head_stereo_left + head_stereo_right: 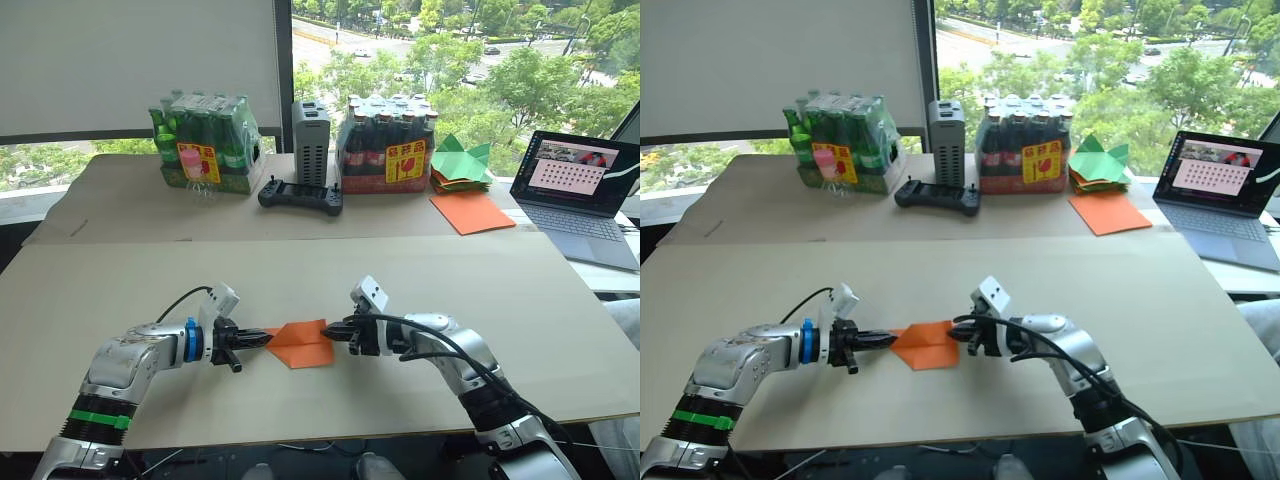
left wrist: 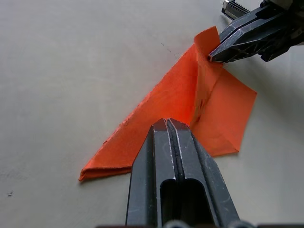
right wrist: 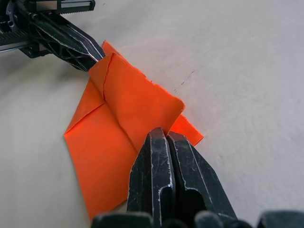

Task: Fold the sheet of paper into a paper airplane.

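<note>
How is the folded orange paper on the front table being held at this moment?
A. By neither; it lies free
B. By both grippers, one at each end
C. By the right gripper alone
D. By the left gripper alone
B: the left gripper and the right gripper are each shut on opposite ends of the sheet of paper.

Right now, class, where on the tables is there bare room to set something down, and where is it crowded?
Free: the near table on both outer sides of the two claws, and the strip between them and the far table's edge. Crowded: the middle, where left claw and right claw pinch the sheet of paper; also the far table's back row, from green bottles to laptop.
</note>
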You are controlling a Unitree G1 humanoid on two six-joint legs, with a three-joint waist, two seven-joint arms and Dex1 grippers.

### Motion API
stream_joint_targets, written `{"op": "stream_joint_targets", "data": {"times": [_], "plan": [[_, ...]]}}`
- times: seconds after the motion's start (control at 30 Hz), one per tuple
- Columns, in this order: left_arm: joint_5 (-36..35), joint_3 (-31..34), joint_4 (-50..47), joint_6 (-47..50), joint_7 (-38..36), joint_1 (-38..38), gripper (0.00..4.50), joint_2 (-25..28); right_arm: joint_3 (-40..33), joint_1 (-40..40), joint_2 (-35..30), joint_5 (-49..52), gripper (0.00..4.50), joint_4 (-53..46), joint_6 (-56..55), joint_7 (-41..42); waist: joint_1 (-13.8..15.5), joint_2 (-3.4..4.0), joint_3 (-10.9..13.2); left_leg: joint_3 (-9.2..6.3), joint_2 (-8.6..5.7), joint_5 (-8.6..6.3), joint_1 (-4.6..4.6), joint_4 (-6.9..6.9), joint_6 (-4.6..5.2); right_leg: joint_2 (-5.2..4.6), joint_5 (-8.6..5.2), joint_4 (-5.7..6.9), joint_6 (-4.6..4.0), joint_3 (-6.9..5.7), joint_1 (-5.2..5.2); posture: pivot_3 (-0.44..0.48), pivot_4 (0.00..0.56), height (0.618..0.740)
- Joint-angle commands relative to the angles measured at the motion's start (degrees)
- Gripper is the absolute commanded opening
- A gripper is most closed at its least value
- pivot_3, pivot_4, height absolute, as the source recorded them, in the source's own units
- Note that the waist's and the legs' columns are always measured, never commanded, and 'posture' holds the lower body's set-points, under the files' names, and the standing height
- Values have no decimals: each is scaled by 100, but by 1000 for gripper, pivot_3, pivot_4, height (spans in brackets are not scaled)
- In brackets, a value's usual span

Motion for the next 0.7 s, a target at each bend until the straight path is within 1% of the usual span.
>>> {"op": "stream_joint_targets", "data": {"times": [0.03, 0.23, 0.47, 0.6, 0.7], "plan": [[-10, 24, -109, 109, 95, 163, 0, 5, 17, 43, -34, -89, 13, -17, -72, -82, -2, 0, 0, 0, 0, 0, 0, 0, 0, 0, 0, 0, 0, 0, 0, 0, 150, 740], [-114, 157, -315, 234, 216, 309, 0, 26, 8, 180, -45, -231, 13, -14, -12, -356, 3, 1, -1, 0, 0, 0, 3, 0, 0, 0, 0, 0, 0, 0, 3, 0, 150, 740], [-304, 403, -442, 397, 421, 364, 0, -15, 199, 261, -63, -418, 13, 41, 67, -614, -2, 2, -2, 0, 0, 0, 9, 0, 0, 0, 0, 1, 0, 0, 8, 0, 150, 740], [-543, 639, -673, 584, 594, 294, 0, -114, 300, 307, -73, -495, 13, 60, 61, -664, -3, 1, -3, 0, 1, 0, 18, 0, 0, 0, 0, 3, 0, 0, 14, 0, 150, 740], [-903, 856, -1088, 854, 769, 168, 0, -245, 421, 328, -121, -559, 13, 78, 1, -631, -3, 1, -4, -1, 2, 0, 19, 0, 0, 2, 0, 4, 0, 0, 15, 0, 150, 740]]}}
